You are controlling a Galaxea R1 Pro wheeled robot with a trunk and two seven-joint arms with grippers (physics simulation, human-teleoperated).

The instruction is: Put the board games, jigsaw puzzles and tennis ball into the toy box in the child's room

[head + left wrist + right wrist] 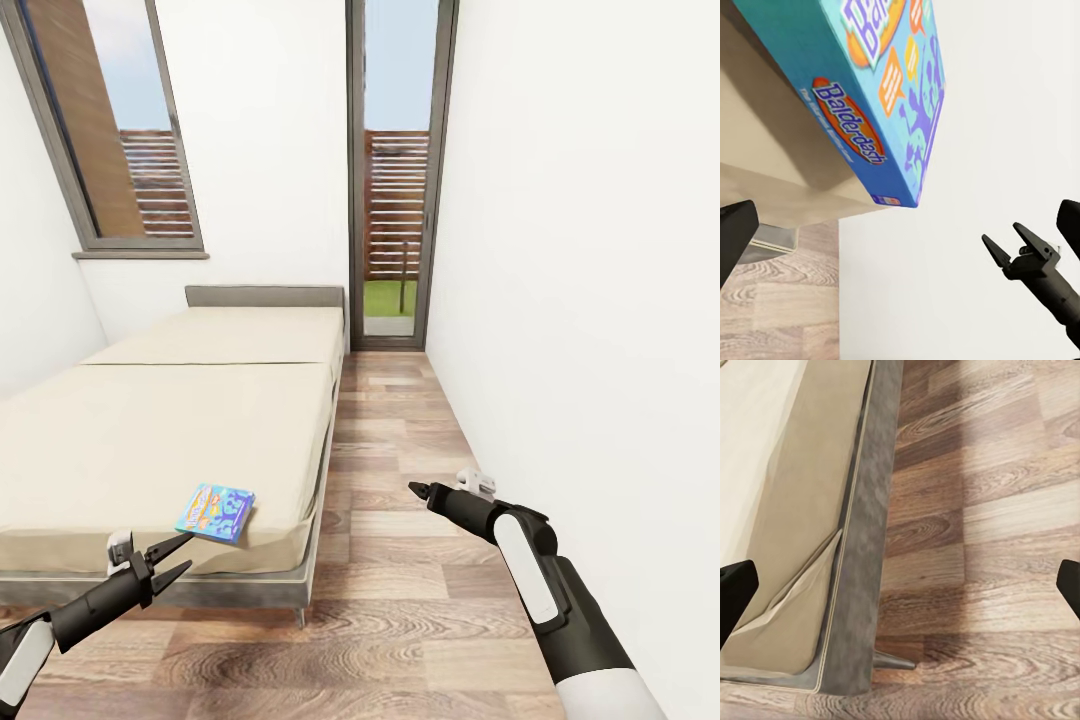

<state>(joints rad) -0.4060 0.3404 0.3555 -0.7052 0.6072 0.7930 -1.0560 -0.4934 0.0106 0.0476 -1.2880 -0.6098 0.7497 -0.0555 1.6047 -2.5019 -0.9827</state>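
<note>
Nearest the head camera, the two black-and-white arms are reaching forward over the wood-plank floor (420, 620), and the left gripper (178, 558) is hovering just short of the near corner of the bed, its two black fingers spread open with nothing between them. The low wide bed with the plain beige two-section mattress (170, 420) is filling the left of the room, its grey frame and headboard running back toward the window. The right gripper (420, 490) is hanging over the floor beside the bed; in the head view its tips are looking close together, yet its own wrist camera is showing the fingers at opposite edges, so I cannot tell how wide it stands.

The small blue board game box with the busy printed lid (215, 512) is lying flat at the mattress's near edge, one corner jutting slightly past it (the lettering is reading "Balderdash" in the left wrist view).

The step in hand is probably fetching this game from the bed. Next, the left fingers likely need to close over the overhanging edge.

The toy box, table and remaining toys are lying outside these frames.
</note>
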